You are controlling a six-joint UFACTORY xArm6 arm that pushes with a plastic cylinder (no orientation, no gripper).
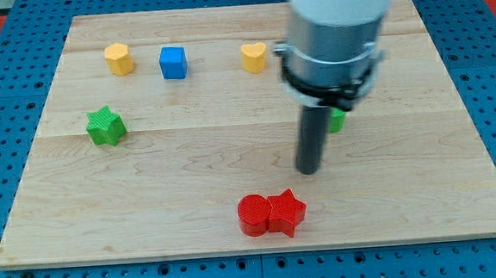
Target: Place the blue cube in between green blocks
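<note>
The blue cube sits near the view's top, left of centre. A green star block lies at the view's left. A second green block is mostly hidden behind the rod at the view's right; its shape cannot be made out. My tip rests on the board right of centre, just below and left of that hidden green block and far to the right of the blue cube.
A yellow block lies left of the blue cube and a yellow heart block to its right. A red cylinder and a red star block touch each other near the view's bottom. The wooden board ends at a blue pegboard.
</note>
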